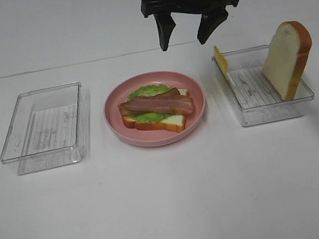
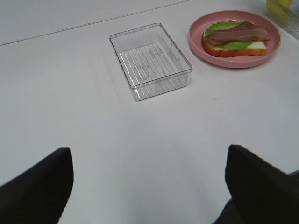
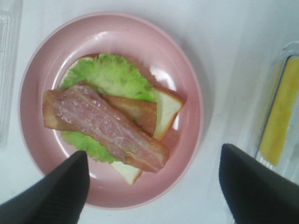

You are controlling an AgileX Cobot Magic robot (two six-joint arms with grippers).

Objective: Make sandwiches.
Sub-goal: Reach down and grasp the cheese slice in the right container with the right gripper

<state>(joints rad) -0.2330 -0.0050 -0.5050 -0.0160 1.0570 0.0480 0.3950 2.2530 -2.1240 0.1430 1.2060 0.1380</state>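
Observation:
The sandwich stack (image 1: 156, 109) lies on the pink plate (image 1: 193, 84): a bread slice, green lettuce, and brown bacon strips (image 3: 110, 127) on top. My right gripper (image 1: 185, 34) hangs open above the plate's far right side, nothing between its fingers (image 3: 60, 191). A second bread slice (image 1: 287, 59) leans upright in the right clear tray (image 1: 267, 112), with a yellow cheese slice (image 1: 220, 60) standing at that tray's left wall. In the left wrist view, my left gripper (image 2: 149, 184) is open over bare table, well away from the plate (image 2: 271, 49).
An empty clear tray (image 1: 43, 128) sits left of the plate. A table seam runs across the back behind the trays.

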